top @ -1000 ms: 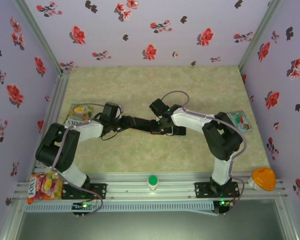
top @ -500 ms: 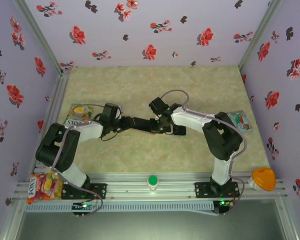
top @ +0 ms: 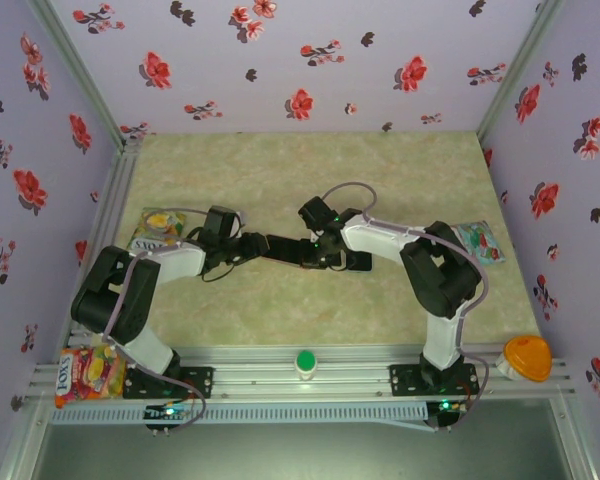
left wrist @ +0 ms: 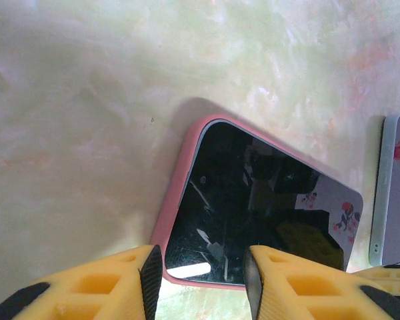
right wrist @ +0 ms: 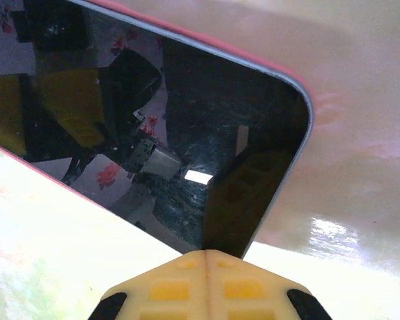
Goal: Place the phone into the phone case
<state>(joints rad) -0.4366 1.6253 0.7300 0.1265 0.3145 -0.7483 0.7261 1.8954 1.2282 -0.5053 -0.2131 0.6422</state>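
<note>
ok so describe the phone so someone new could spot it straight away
Find the marbled green table, then its middle, where the two arms meet. Lying flat in front of the open left tool is the phone: a black glass face rimmed by a pink case, unlike the pale grey-blue slab beside it.

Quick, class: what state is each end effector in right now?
Left end effector: open, holding nothing, over the phone.
Right end effector: closed, holding nothing.

the marbled table [top: 280,170] bears a pink phone case [left wrist: 168,223], a left packet [top: 152,228] and a right packet [top: 480,242].
</note>
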